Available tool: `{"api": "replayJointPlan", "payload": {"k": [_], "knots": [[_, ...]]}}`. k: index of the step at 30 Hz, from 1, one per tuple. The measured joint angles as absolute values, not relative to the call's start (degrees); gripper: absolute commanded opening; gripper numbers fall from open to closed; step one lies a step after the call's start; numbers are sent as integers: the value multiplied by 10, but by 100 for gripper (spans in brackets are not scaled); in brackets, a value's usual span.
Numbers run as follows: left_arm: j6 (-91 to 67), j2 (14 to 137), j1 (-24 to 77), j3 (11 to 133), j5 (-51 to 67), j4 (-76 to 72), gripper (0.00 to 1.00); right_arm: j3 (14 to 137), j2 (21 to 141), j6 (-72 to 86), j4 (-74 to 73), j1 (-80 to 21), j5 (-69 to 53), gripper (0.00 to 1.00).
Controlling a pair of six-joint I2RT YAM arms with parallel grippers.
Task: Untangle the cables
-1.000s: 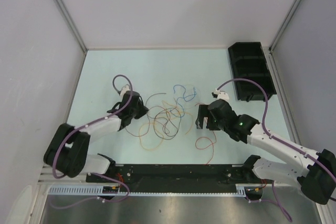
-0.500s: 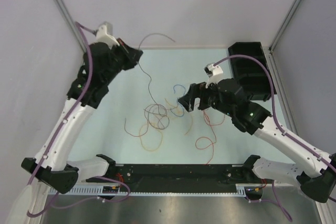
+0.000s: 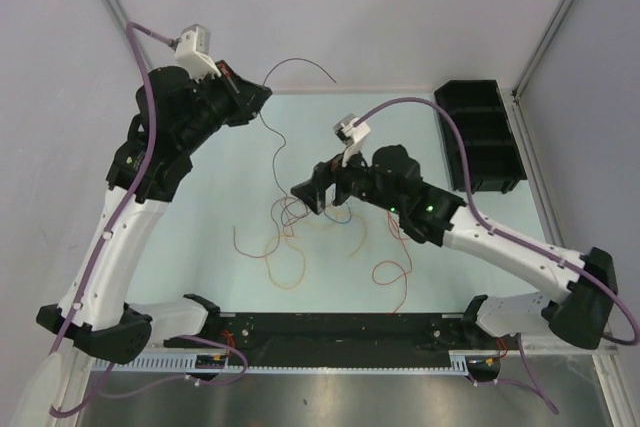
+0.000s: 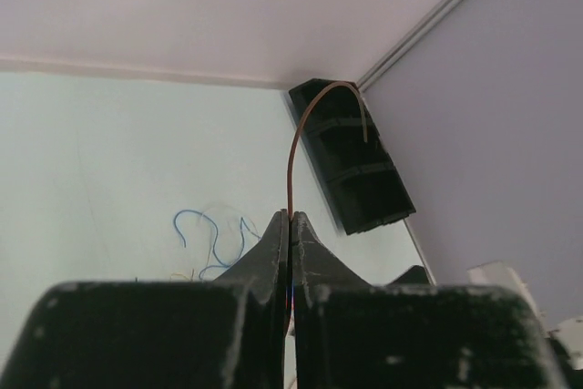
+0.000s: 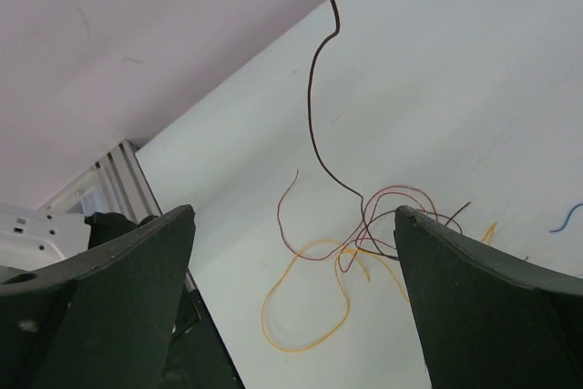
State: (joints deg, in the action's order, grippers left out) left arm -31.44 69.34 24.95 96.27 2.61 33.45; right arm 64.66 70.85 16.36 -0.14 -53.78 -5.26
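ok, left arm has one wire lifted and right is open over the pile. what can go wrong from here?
1. The dark cable pinched in the shut left gripper runs down into the tangle. Pulling higher may cinch it tighter or drag the whole lot along.
2. The open right gripper sits high over the tangle's overlapping loops, so closing there could pinch the hanging dark cable at most.

The cables (image 3: 290, 219) are thin wires in smooth, plastic-looking coloured insulation, and the table (image 3: 200, 167) has a pale, smooth, matt top. The left gripper (image 4: 289, 221) and right gripper (image 5: 293, 216) look like matt, faintly grainy black plastic. The tray (image 3: 478, 137) is black plastic with a slight sheen.
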Motion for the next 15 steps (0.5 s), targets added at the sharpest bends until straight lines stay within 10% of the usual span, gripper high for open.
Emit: {"api": "replayJointPlan", "payload": {"k": [15], "knots": [[-315, 675, 249, 934, 33, 342, 0, 659, 886, 154, 141, -559, -39, 77]]}}
